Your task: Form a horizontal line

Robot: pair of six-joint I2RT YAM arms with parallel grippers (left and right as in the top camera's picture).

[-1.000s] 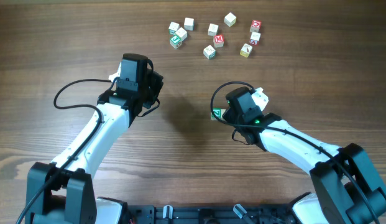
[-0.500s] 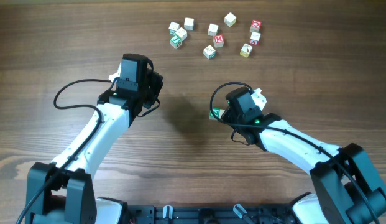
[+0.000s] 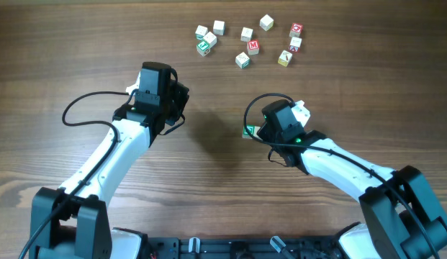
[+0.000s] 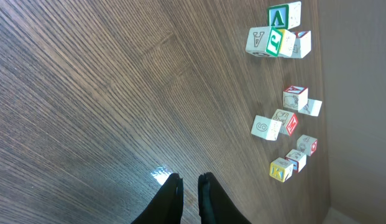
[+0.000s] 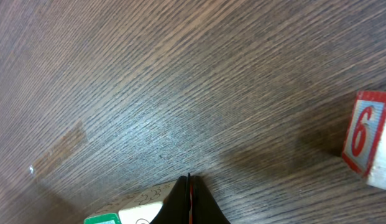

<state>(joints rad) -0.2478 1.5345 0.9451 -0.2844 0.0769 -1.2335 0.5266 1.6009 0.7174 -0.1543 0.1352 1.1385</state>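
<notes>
On the wooden counter (image 3: 79, 43) little is changed: the green-faced cube (image 3: 249, 132) is kept just beside the closed right pincer (image 5: 188, 182), the left pincer (image 4: 189, 186) narrowly apart, a short line begun there.

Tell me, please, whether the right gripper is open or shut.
Shut: the right gripper shows fingertips pressed together in its wrist view, nothing between; the green-faced cube lies beside it.

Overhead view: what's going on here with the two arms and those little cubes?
The right gripper, shut, sits low over the table right beside a green-faced cube without gripping it. The left gripper hovers empty, jaws barely apart. Most other cubes lie scattered on the far side; a short line is begun by the right gripper.
</notes>
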